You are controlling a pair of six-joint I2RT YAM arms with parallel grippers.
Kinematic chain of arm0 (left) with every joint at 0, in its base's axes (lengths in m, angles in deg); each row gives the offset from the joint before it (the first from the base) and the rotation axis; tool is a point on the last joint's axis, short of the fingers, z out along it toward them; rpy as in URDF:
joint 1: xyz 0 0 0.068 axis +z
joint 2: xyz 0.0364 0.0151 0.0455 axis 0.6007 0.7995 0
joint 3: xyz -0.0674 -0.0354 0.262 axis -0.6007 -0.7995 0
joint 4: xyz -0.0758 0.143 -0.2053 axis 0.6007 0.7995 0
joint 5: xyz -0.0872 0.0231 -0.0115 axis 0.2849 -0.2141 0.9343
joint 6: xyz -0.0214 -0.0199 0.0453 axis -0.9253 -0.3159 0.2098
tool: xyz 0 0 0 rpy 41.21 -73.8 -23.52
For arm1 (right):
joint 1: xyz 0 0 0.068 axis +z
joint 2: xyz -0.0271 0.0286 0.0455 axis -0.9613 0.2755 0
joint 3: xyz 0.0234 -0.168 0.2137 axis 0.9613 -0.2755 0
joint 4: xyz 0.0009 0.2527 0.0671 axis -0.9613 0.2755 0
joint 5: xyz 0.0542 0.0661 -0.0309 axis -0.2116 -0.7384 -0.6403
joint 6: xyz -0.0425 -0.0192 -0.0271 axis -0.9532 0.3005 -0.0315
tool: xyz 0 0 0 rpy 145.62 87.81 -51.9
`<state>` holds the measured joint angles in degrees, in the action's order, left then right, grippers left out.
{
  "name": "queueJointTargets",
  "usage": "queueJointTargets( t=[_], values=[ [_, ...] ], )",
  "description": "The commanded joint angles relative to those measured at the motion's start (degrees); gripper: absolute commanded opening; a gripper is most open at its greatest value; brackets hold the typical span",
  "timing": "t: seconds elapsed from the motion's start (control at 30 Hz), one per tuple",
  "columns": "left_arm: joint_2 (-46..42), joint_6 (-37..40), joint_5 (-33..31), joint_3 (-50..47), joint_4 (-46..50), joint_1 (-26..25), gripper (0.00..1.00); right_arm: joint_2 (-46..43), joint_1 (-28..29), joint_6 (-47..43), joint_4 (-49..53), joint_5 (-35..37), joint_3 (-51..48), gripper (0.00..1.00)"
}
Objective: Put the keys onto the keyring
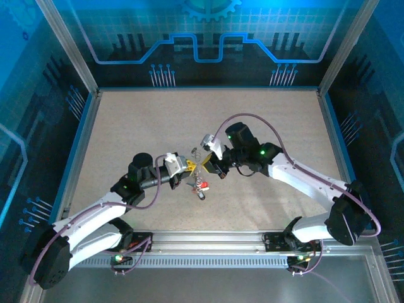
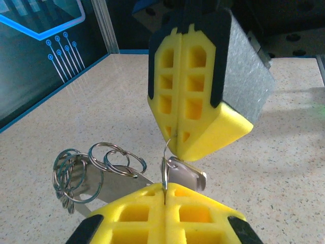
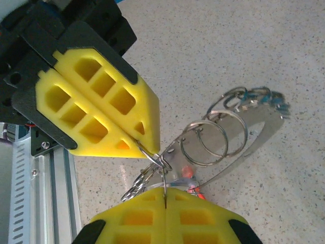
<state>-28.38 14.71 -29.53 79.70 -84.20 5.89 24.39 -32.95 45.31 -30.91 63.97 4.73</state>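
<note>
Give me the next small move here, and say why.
Probably hold the left gripper steady and let the right gripper open and release the thin ring. Both grippers are shut on that ring with their tips almost touching. A key sits right beside the ring, though I cannot tell whether it is threaded on yet.

Top view. The left arm (image 1: 95, 218) and right arm (image 1: 303, 177) reach inward from the near edge of the speckled beige table (image 1: 158, 120). The left gripper (image 1: 190, 166) and right gripper (image 1: 207, 169) meet almost tip to tip at mid-table, yellow pads facing. A small silvery key cluster (image 1: 201, 187) sits just nearside of the tips; whether it is pinched cannot be resolved. Blue patterned panels (image 1: 126, 31) enclose the table.
</note>
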Motion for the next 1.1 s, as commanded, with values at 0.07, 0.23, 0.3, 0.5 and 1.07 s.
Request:
queueJointTargets(
  t=[0.07, 0.23, 0.3, 0.5, 1.07],
  values=[
    [-0.9, 0.8, 0.9, 0.0, -3.8, -0.5, 0.00, 2.2, -1.6, 0.8, 0.8, -2.8, 1.9, 0.00],
    [-0.1, -0.5, 0.5, -1.0, -7.6, -0.5, 0.00, 3.6, -2.5, 1.1, 1.4, -5.1, 2.2, 0.00],
    [0.6, -1.2, 0.6, -1.2, -9.0, -0.5, 0.00, 3.7, -2.8, 1.0, 1.1, -6.4, 2.2, 0.00],
    [3.1, -3.6, 1.3, -1.8, -13.6, -0.5, 0.00, 2.5, -3.6, -0.7, 0.4, -7.9, 2.1, 0.23],
    [7.0, -9.8, 4.8, -3.0, -22.1, -0.5, 0.00, -12.7, -1.1, -26.1, -14.1, 0.9, -12.3, 0.30]
  ],
)
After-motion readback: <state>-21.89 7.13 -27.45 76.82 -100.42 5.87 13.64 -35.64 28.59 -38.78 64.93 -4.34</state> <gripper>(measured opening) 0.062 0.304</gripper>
